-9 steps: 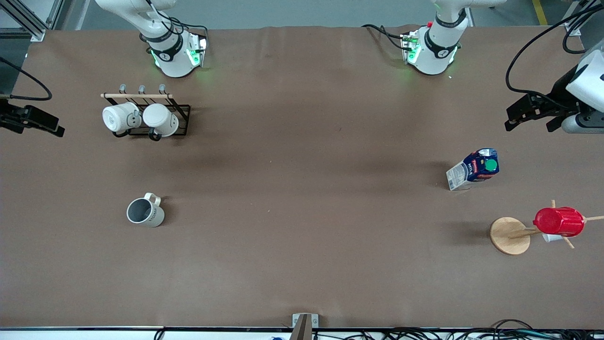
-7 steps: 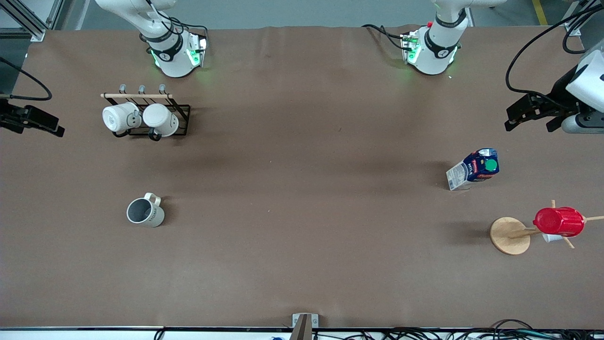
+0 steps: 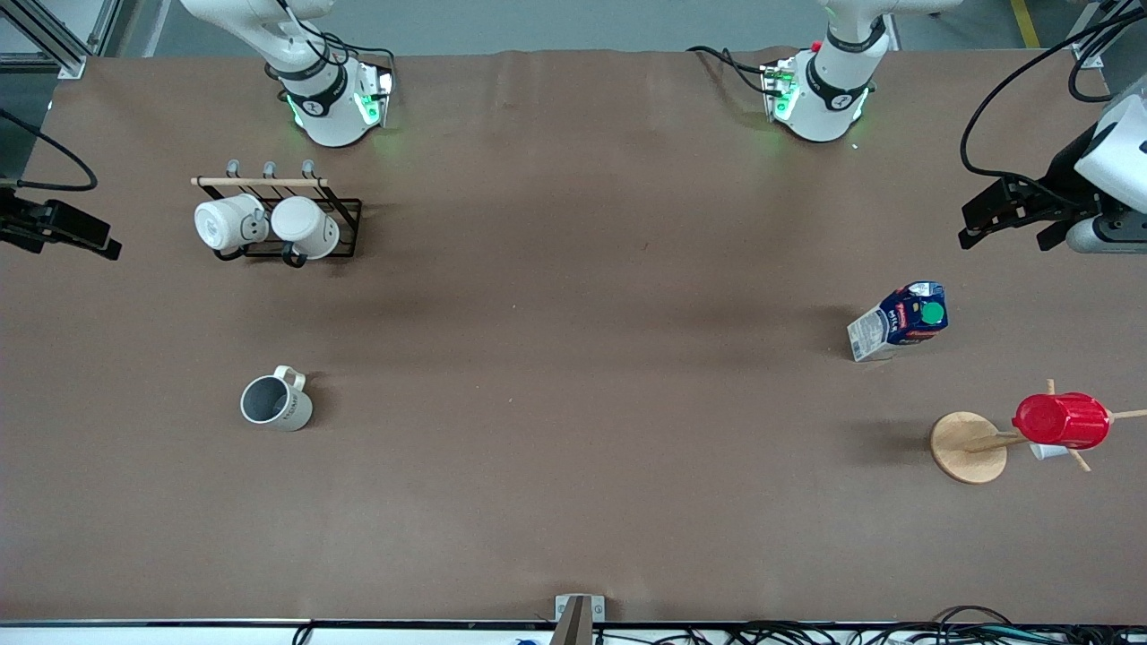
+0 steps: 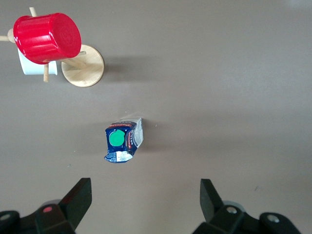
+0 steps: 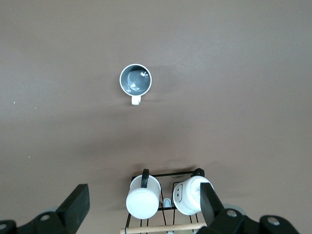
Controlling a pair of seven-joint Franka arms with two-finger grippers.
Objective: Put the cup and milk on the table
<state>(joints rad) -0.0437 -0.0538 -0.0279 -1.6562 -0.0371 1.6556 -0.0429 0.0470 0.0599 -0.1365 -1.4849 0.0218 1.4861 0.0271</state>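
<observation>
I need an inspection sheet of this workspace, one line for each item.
Surface: table, brown cover, bare between the things.
Job's things: cup upright on the table toward the right arm's end; milk upright toward the left arm's end.
Clutter: black rack with two white mugs; wooden stand carrying a red cup.
Grippers: left gripper open, high over the milk; right gripper open, high over the rack.
Cables: black cables at the left arm's end and along the near edge.
Surroundings: grey floor.
</observation>
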